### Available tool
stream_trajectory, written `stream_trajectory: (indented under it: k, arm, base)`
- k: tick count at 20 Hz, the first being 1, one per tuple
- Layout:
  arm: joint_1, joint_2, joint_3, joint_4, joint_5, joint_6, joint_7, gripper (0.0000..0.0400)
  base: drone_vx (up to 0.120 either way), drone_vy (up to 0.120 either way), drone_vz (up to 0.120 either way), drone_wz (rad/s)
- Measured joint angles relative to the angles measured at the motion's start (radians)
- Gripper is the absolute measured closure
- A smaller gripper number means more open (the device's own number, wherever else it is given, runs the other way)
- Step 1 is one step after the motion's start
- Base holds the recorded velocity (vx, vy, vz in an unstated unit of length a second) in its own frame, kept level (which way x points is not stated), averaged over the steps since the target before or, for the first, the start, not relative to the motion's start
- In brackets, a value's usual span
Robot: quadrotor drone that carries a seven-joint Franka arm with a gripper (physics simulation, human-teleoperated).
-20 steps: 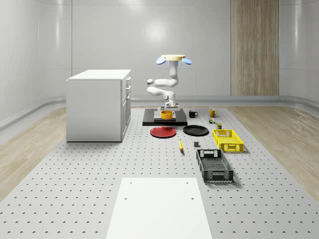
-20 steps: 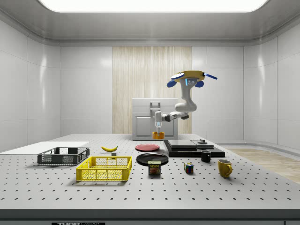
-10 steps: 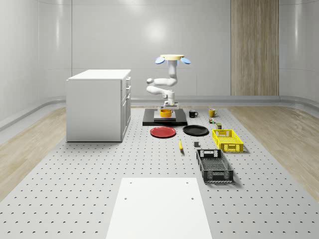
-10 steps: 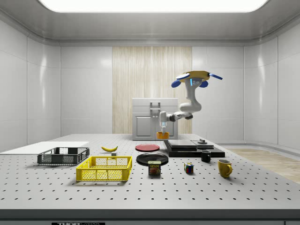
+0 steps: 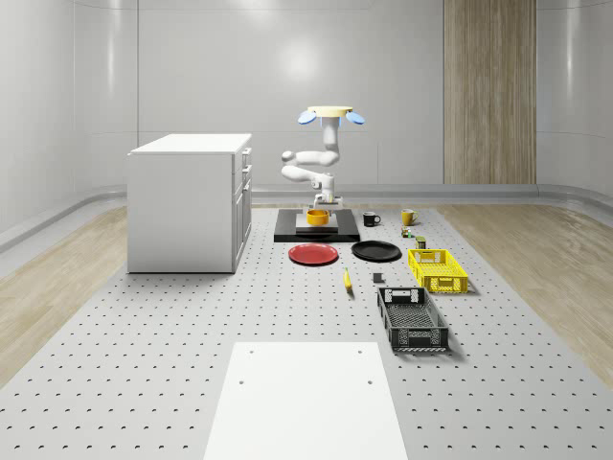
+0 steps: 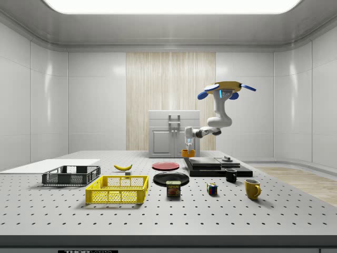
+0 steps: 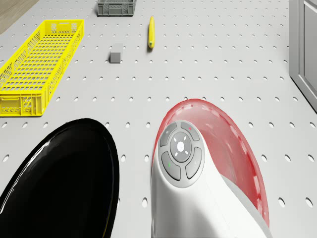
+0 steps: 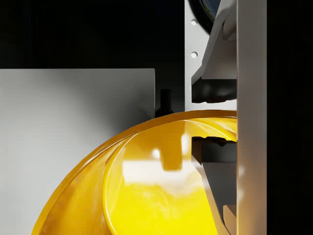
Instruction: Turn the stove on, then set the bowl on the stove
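Cabinet (image 5: 190,203): white, with drawers, standing on the perforated table (image 5: 144,316) at the whole-scene view's left, well apart from everything else.
White board (image 5: 305,398): lies flat on the table at the near edge in the whole-scene view.
Red plate (image 5: 313,254): just in front of the stove, beside the black plate (image 5: 375,251); in the drone view the arm's wrist (image 7: 181,153) covers part of it.
Stove (image 5: 317,228): a flat black slab with a pale cooking surface, behind the two plates.
Bowl (image 5: 318,218): yellow-orange, held over the stove's near part; in the side view it hangs at the slab's left end (image 6: 188,153), and whether it touches the surface cannot be told.
Gripper (image 6: 188,147): points straight down, jaws clamped on the bowl's rim — the wrist view shows one finger (image 8: 211,90) outside the wall and the other inside the yellow hollow (image 8: 161,196).
Drone (image 5: 330,114): hovers in the air above the stove's far side, blue rotors tilted at differing angles, the white arm folded down and forward from it.
Banana (image 5: 347,279): on the table in front of the plates, next to a small grey block (image 5: 378,279).
Black crate (image 5: 412,319): nearest of the baskets; the yellow crate (image 5: 437,269) sits behind it.
Black mug (image 5: 370,219): right of the stove — a yellow mug (image 5: 407,217) further right.
Can and cube: small things near the yellow crate, seen best in the side view (image 6: 173,188) (image 6: 211,188).
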Motion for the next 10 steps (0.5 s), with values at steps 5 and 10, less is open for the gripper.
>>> stream_trajectory:
  k: [5, 10]
  arm:
    - [0.0, 0.0, 0.0, 0.0, 0.0, 0.0, 0.0, 0.03]
    - [0.0, -0.001, 0.0, 0.0, 0.0, 0.001, 0.0, 0.03]
  base:
    - [-0.12, 0.0, 0.0, 0.0]
    - [-0.12, 0.0, -0.04, 0.0]
